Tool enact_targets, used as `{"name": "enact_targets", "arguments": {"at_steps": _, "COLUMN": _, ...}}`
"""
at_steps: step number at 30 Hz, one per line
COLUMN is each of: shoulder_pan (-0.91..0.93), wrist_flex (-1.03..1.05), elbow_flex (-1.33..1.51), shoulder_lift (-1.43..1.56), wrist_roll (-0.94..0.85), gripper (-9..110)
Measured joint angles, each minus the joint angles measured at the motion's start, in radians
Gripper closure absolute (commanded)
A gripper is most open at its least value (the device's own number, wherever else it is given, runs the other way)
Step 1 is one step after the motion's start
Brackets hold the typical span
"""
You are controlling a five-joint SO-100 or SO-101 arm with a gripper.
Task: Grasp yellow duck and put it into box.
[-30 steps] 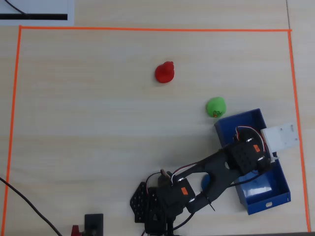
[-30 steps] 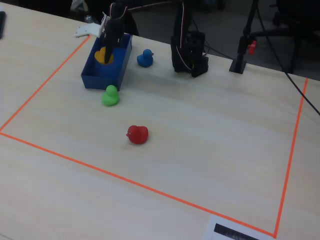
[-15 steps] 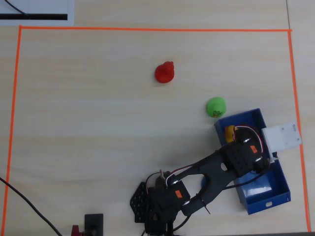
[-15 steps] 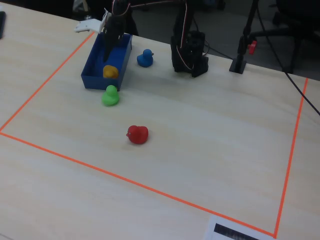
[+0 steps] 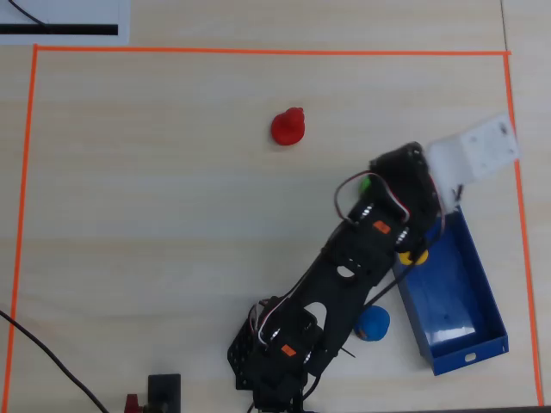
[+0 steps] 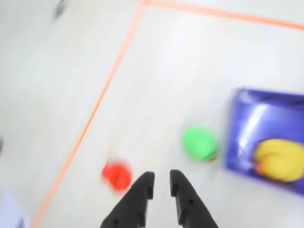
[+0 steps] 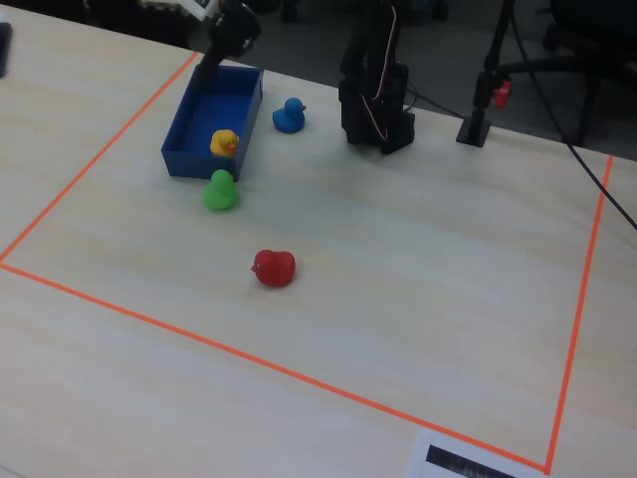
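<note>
Yellow duck [image 7: 224,142] now released in box [image 7: 189,139], hand [image 6: 161,183] higher.

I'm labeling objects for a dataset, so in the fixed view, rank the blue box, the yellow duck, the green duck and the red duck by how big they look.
1. The box, by far the largest.
2. The red duck and green duck look about alike; the red one is nearer the camera, so no ranking.
3. The yellow duck looks smallest, though it sits farther back inside the box, partly behind its wall.

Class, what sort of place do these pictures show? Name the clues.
Probably a robotics lab or workshop bench: a pale table marked off with orange tape, a small arm's claw, and toy ducks beside a blue box.
</note>
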Motion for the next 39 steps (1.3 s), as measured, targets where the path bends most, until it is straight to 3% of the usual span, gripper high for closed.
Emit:
{"name": "enact_targets", "arguments": {"at_steps": 7, "shoulder_pan": -0.416, "wrist_flex": 0.04, "elbow_flex": 0.27, "shoulder_lift": 0.252, "wrist_roll": -0.097, "gripper": 101}}
{"name": "enact_targets", "arguments": {"at_steps": 13, "shoulder_pan": -0.641, "wrist_flex": 0.078, "elbow_flex": 0.681, "shoulder_lift": 0.502, "wrist_roll": -0.199, "gripper": 101}}
{"name": "enact_targets", "arguments": {"at_steps": 26, "shoulder_pan": -0.746, "wrist_flex": 0.043, "elbow_flex": 1.448, "shoulder_lift": 1.094, "wrist_roll": -0.442, "gripper": 101}}
{"name": "enact_targets", "arguments": {"at_steps": 39, "shoulder_pan": -0.752, "wrist_flex": 0.124, "elbow_flex": 1.589, "shoulder_lift": 1.264, "wrist_roll": -0.466, "gripper": 101}}
